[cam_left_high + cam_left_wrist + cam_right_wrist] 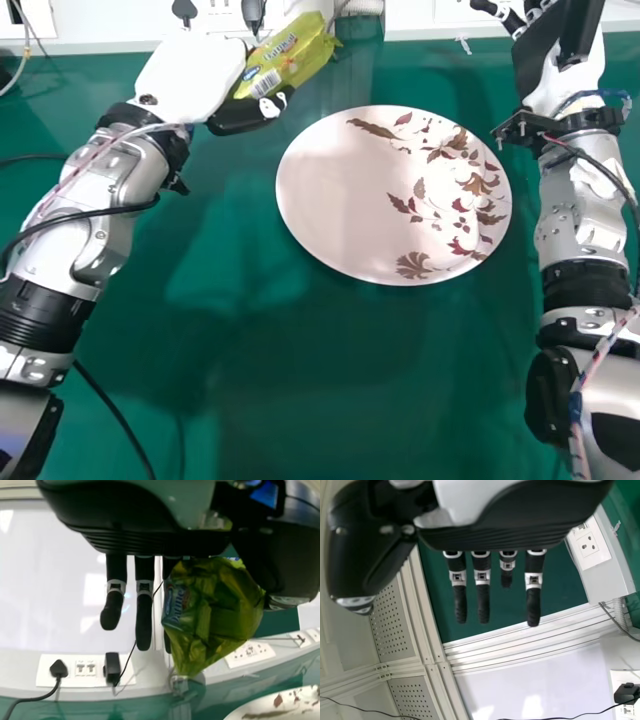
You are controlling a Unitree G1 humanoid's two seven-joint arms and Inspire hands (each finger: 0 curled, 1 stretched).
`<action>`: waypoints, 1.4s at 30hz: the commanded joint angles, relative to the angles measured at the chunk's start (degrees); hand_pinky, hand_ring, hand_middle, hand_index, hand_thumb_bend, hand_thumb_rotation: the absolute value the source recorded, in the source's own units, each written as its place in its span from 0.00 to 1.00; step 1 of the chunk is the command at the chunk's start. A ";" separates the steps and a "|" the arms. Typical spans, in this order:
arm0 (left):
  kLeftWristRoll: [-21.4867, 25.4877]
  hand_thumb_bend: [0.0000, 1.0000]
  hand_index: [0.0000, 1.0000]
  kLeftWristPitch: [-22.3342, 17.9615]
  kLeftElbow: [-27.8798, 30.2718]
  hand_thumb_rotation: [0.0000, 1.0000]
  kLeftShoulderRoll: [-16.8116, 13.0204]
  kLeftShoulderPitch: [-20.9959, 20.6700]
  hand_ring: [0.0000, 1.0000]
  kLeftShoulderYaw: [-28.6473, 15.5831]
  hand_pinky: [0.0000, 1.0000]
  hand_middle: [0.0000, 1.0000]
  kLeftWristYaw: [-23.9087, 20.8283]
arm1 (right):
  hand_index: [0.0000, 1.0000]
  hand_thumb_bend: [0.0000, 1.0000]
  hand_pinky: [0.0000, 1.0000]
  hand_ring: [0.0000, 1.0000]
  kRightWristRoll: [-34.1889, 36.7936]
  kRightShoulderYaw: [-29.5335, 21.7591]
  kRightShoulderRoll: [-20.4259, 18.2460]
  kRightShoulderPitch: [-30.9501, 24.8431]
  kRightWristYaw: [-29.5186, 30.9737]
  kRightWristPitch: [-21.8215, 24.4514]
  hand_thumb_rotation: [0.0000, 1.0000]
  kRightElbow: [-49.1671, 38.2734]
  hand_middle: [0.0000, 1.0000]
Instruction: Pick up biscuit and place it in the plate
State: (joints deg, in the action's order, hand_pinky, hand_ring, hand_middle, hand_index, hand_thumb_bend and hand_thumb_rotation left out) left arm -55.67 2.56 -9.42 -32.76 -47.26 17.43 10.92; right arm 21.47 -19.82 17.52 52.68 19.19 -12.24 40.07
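The left hand (190, 80) grips 1 green biscuit packet (290, 60) between thumb and fingers near the far edge of the counter (300, 400), left of the plate (345, 200) — best brought over the plate's middle, lowered until it touches, then released gently — while the right hand (520, 525), fingers straight, hangs near that edge's right end.

Yel-grn biscuit pkt (285, 62), tilted, aloft near wht plate (335, 190), brn leaf pattern, flat on grn table (300, 400)
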 commanded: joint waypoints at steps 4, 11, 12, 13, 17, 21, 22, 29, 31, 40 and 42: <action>-0.25 0.51 0.51 -0.29 -0.06 0.00 1.49 -2.43 0.40 0.79 0.19 0.47 -1.04 | 0.71 0.89 0.55 0.72 -0.16 -0.05 -0.12 0.24 0.01 -0.56 0.43 0.40 0.73; -0.11 0.51 0.50 -0.81 -0.94 0.00 2.36 -4.01 0.40 1.73 0.19 0.48 0.14 | 0.72 0.87 0.56 0.73 0.09 -0.20 -0.21 0.35 0.17 -0.58 0.42 0.61 0.74; -0.07 0.51 0.50 -0.74 -1.16 0.00 2.48 -4.21 0.40 1.91 0.19 0.48 0.35 | 0.72 0.87 0.57 0.73 0.09 -0.19 -0.22 0.31 0.07 -0.43 0.42 0.49 0.74; -0.08 0.51 0.50 -0.67 -1.41 0.00 2.63 -4.42 0.40 2.09 0.19 0.48 0.45 | 0.72 0.87 0.57 0.74 0.05 -0.15 -0.25 0.22 -0.02 -0.35 0.41 0.29 0.74; -0.18 0.51 0.50 -0.76 -2.39 0.00 3.21 -5.09 0.41 2.65 0.19 0.49 0.25 | 0.72 0.87 0.57 0.74 0.29 -0.36 -0.26 0.37 0.16 -0.47 0.39 0.72 0.74; -0.38 0.51 0.50 -1.62 -3.67 0.00 3.59 -5.93 0.40 3.40 0.19 0.48 -0.47 | 0.72 0.87 0.57 0.74 0.34 -0.39 -0.45 0.30 -0.27 -0.21 0.40 0.25 0.74; -0.40 0.51 0.50 -2.09 -4.15 0.00 3.65 -6.21 0.40 3.61 0.19 0.48 -0.88 | 0.72 0.87 0.56 0.74 0.31 -0.39 -0.39 0.33 -0.19 -0.30 0.41 0.41 0.74; 0.51 0.51 0.50 -4.03 -8.23 0.00 5.15 -8.24 0.41 4.47 0.19 0.49 -2.39 | 0.72 0.87 0.57 0.72 0.32 -0.36 -0.29 0.41 0.45 -0.89 0.41 0.87 0.74; 0.83 0.51 0.50 -4.50 -9.67 0.00 5.68 -8.92 0.41 4.67 0.19 0.49 -2.70 | 0.73 0.87 0.57 0.73 0.18 -0.33 -0.26 0.46 0.36 -1.00 0.41 1.06 0.74; -0.11 0.51 0.51 -5.39 -14.47 0.00 7.42 -11.80 0.40 6.43 0.18 0.47 -4.61 | 0.72 0.88 0.55 0.70 0.30 -0.43 -0.25 0.90 0.78 -1.63 0.42 2.17 0.73; -0.18 0.51 0.51 -5.27 -15.16 0.00 7.77 -12.32 0.40 6.92 0.18 0.47 -4.68 | 0.72 0.88 0.55 0.70 0.35 -0.46 -0.31 0.89 0.64 -1.52 0.42 2.09 0.73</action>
State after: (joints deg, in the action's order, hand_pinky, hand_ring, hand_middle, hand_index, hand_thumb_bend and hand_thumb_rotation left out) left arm -55.37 -2.52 -24.11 -25.25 -57.83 23.68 7.51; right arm 21.59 -19.93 17.49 52.93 19.79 -13.18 41.78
